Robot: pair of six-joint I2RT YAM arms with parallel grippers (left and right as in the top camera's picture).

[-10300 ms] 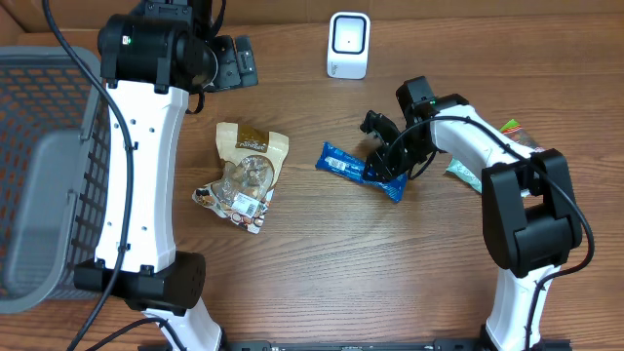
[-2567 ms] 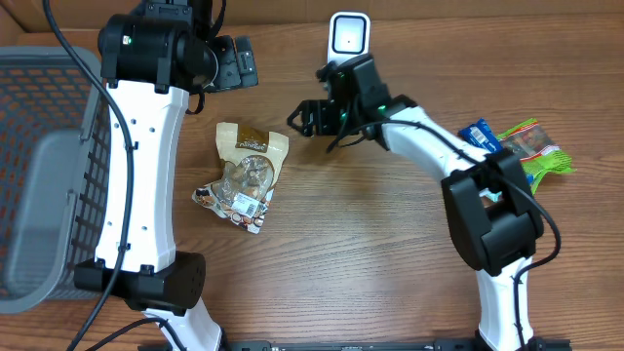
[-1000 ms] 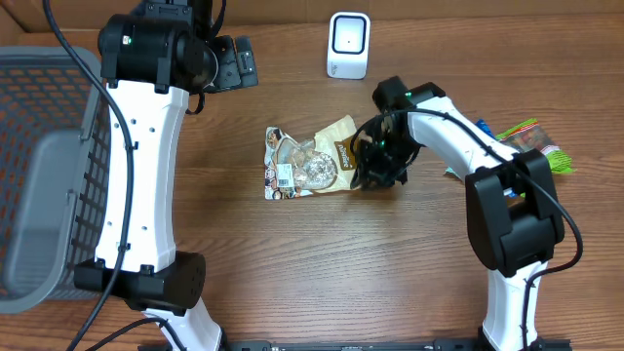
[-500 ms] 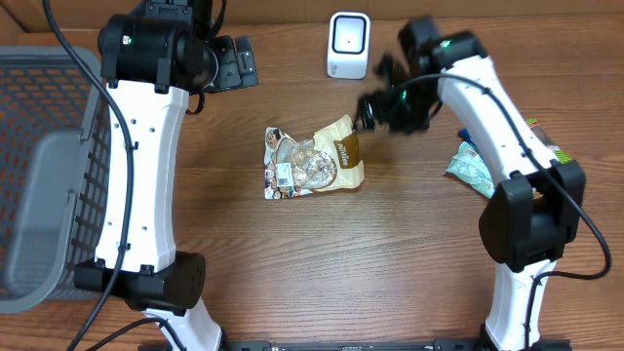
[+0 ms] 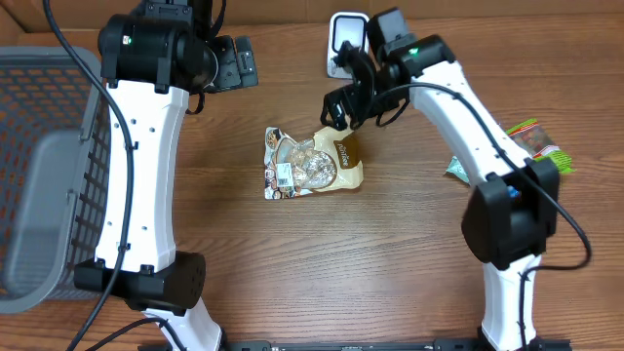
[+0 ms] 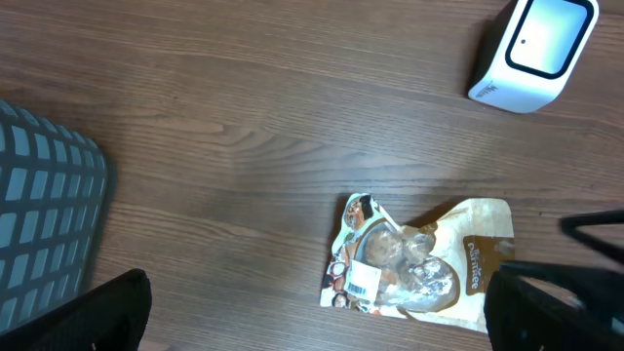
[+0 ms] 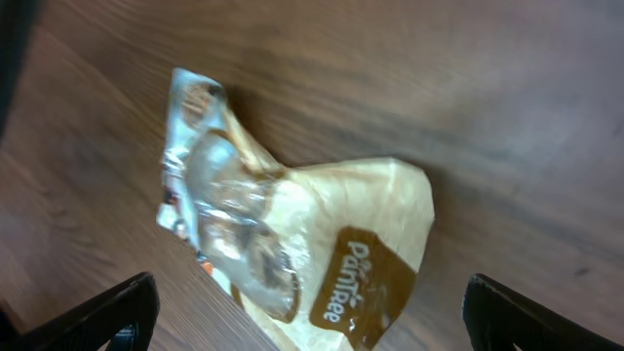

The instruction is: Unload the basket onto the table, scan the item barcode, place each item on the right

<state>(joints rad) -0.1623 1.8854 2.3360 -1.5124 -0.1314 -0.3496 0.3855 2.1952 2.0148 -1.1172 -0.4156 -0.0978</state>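
Observation:
The item, a tan and clear snack bag (image 5: 314,162), lies flat on the wooden table with its white barcode label (image 5: 284,175) facing up. It also shows in the left wrist view (image 6: 421,269) and the right wrist view (image 7: 310,246). The white scanner (image 5: 341,39) stands at the back, partly behind my right arm. My right gripper (image 5: 344,110) hangs open above the bag's right end, holding nothing (image 7: 312,331). My left gripper (image 5: 230,64) stays high at the back left, open and empty (image 6: 317,331).
A grey mesh basket (image 5: 39,166) fills the left side; its corner shows in the left wrist view (image 6: 44,229). A green packet (image 5: 534,141) and a teal packet (image 5: 456,169) lie at the right, behind my right arm.
My right gripper let go of the snack bag, opened wide, lifted and swung back and left toward the scanner. The bag stays where it was put down. The left arm has not moved.

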